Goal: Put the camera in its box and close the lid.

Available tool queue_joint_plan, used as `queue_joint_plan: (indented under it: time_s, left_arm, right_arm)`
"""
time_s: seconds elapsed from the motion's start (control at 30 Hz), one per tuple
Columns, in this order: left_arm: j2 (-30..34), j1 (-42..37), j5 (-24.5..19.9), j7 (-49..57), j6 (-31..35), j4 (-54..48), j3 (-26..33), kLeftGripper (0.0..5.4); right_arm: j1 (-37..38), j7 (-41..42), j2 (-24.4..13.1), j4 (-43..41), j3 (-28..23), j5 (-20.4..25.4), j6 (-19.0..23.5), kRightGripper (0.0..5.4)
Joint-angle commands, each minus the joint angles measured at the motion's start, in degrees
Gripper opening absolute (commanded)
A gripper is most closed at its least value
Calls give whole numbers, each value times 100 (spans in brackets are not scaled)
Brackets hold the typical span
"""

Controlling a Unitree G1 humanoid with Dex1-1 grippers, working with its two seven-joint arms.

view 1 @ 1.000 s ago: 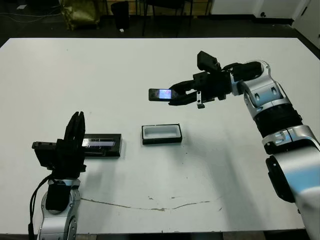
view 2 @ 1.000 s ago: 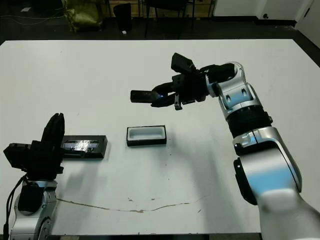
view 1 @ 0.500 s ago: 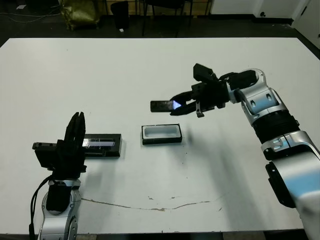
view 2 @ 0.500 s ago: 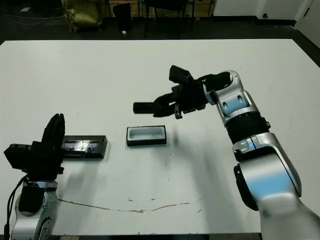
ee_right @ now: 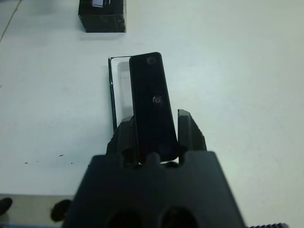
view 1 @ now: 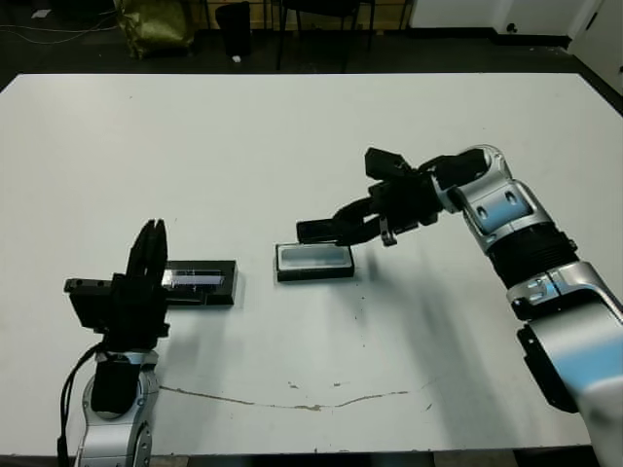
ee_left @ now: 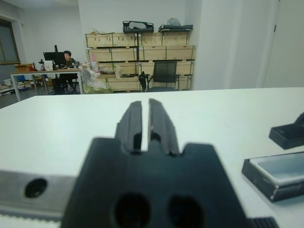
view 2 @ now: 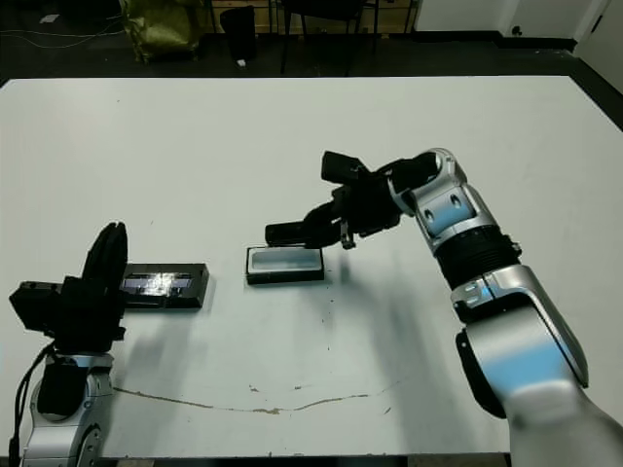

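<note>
The right end effector (view 1: 362, 220) grips the slim black bar-shaped camera (view 1: 325, 231) just above the shallow white-lined black box (view 1: 314, 262). The flat black windowed lid (view 1: 200, 282) lies well left, beside the closed left end effector (view 1: 148, 255) on the white table (view 1: 292, 126).

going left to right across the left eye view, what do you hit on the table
left gripper → lid → box, with the camera held just above it → right gripper and its arm
</note>
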Motion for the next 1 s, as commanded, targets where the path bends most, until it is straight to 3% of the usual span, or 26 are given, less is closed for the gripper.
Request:
queue_joint_plan:
  time_s: [0.03, 0.5, 1.0]
  left_arm:
    - [13, 85, 62, 39, 130, -8, -29, 0]
    - [-4, 117, 84, 51, 132, 10, -57, 0]
    - [4, 132, 41, 29, 136, 20, -62, 0]
  right_arm:
    - [93, 56, 5, -119, 96, -43, 136, 60]
    - [143, 160, 190, -50, 74, 111, 397, 60]
    - [-14, -166, 234, -10, 219, -204, 582, 60]
